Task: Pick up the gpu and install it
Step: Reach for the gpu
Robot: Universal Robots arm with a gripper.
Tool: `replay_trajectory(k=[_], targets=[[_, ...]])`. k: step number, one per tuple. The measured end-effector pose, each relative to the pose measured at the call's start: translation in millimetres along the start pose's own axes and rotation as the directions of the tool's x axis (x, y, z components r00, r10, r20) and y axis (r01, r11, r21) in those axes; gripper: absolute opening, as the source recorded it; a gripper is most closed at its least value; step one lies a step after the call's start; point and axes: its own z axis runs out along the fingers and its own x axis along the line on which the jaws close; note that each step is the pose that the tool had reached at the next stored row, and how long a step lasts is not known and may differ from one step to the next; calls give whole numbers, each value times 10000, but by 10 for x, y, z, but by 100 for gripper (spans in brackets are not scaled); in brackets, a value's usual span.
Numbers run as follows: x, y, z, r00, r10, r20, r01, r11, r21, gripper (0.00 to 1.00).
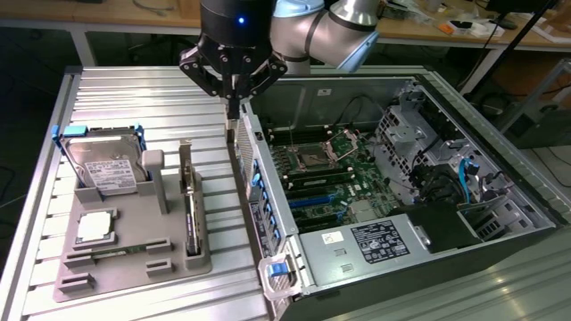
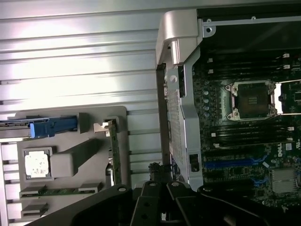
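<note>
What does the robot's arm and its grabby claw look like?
The arm is made of fat, round, silvery-grey tubes with a light blue cap. Its end is black with a small glowing blue dot. The gripper is black too, built of jointed bars that narrow to a thin tip.

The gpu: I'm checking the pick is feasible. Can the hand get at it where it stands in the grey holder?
Probably yes: the gpu stands on edge in the holder, its top edge bare, nothing over it. The hand hangs shut and empty near it, above the case wall.
</note>
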Motion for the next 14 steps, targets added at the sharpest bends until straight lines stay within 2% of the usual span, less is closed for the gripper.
replay_trajectory(k=[14], targets=[[49,-70,-3,10000,0,0,0,10000,-3,11]])
